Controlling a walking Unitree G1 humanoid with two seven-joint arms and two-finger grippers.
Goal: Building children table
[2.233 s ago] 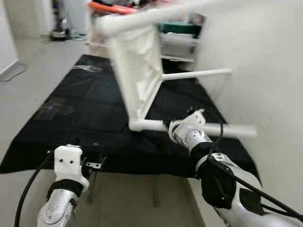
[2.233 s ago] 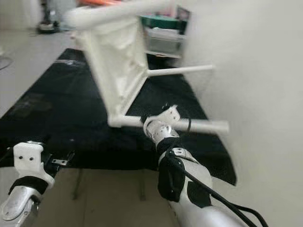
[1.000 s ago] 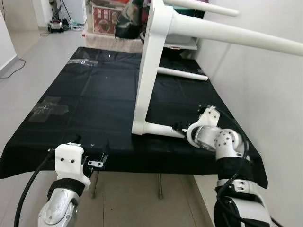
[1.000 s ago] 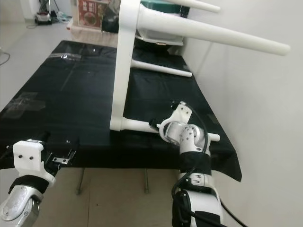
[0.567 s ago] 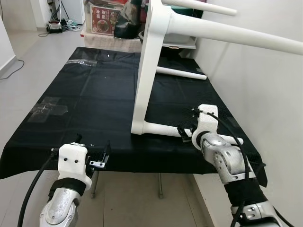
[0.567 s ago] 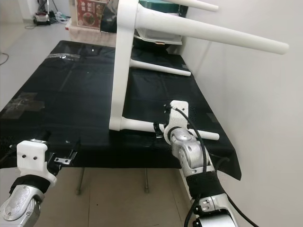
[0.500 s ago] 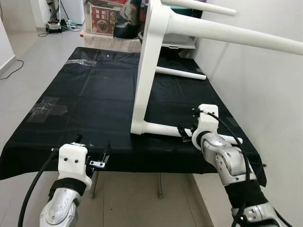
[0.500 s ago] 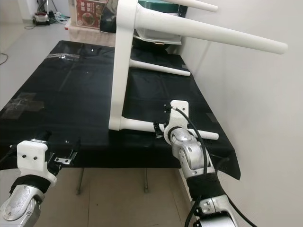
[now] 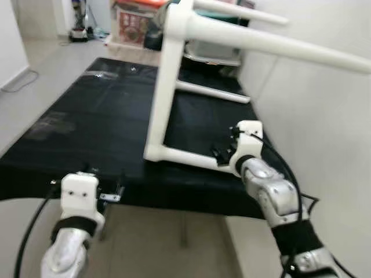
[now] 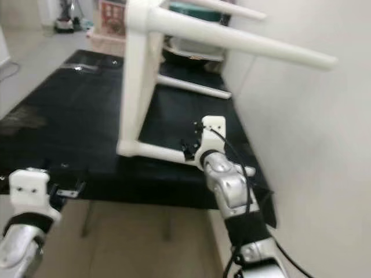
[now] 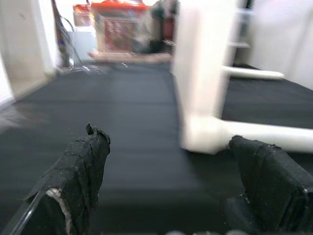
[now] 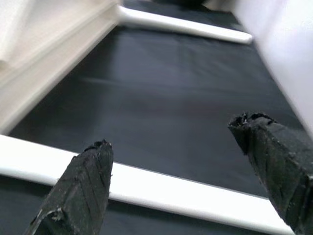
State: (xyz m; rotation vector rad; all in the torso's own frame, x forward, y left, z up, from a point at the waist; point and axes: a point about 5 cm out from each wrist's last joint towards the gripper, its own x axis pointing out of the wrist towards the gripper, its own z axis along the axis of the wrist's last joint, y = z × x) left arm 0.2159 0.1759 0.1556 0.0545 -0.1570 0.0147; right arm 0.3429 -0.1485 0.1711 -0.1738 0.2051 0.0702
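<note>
A white children's table lies on its side on the black-covered bench [image 9: 87,127]. Its top [image 9: 164,87] stands upright on edge. One leg [image 9: 185,155] rests on the cloth, another leg [image 9: 266,45] juts out high toward the wall, and a third leg [image 9: 211,92] lies farther back. My right gripper [image 9: 220,154] is open just over the resting leg [image 12: 171,188], which runs across beneath the fingers [image 12: 83,191]. My left gripper [image 9: 108,180] is open at the bench's near edge, facing the tabletop's corner [image 11: 200,132] from a short distance.
A white wall [image 9: 330,127] runs close along the right side of the bench. Boxes and a red-lidded bin [image 9: 136,23] crowd the far end. Grey floor [image 9: 35,75] lies to the left, and tape patches [image 9: 52,124] mark the cloth.
The white table has swung from a tilted, blurred pose to standing on its edge. My right wrist has turned over beside the resting leg. The camera has shifted slightly.
</note>
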